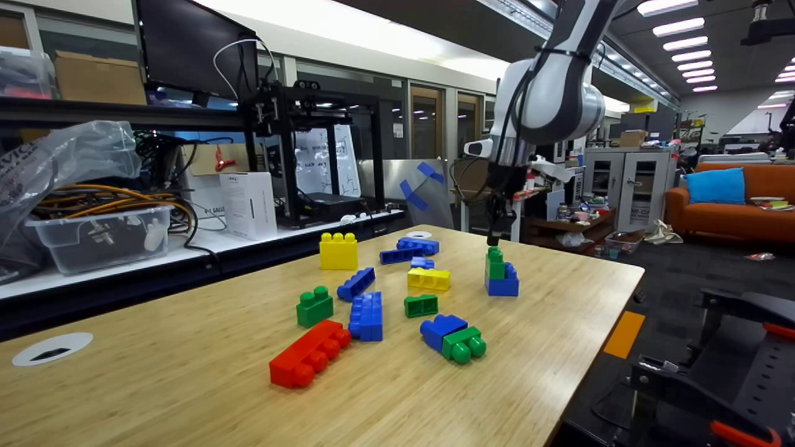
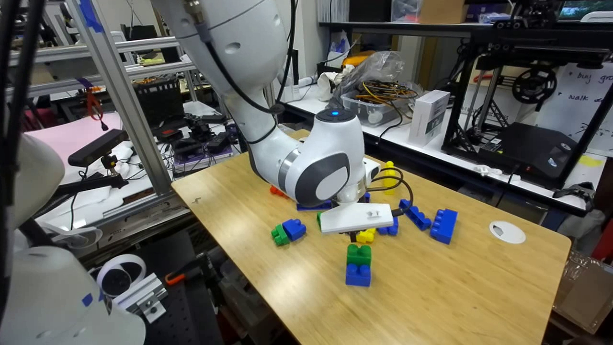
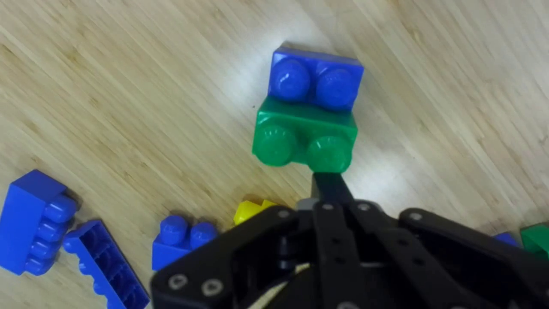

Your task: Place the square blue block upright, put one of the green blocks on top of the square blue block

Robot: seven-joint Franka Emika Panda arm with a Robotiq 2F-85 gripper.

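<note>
Stacked, studs up

Surface: pale wood-grain table (image 1: 186,385), a round white disc (image 1: 62,341) near its edge, loose studded bricks (image 1: 366,316) scattered over it. Room: indoors, with ceiling lights (image 1: 678,27) burning. Beside the table runs a white bench (image 2: 400,134) bearing a 3D printer (image 1: 287,161) and a clear bin (image 1: 130,245) topped with cables (image 1: 124,195).

The square blue block (image 3: 315,81) stands upright on the table. The green block (image 3: 304,133) sits on one half of it, and I count two blue studs uncovered.

The gripper (image 3: 329,180) has its jaws fully together, holding nothing. Its tip is right by a green stud (whether they touch, I cannot tell from here).

View against view: in an exterior view I get an orange sofa (image 1: 745,223), a bright blue cushion (image 1: 717,186) on it and the whole of a long red brick (image 1: 307,354); the wrist view takes in none of these. In an exterior view the arm (image 2: 258,62) leaves just a bit of red brick showing, and a white housing (image 2: 352,219) hides nearly all of the gripper; there I also pick up the arm's small blue light (image 2: 335,114). The wrist view looks along the joined fingers (image 3: 332,191).
</note>
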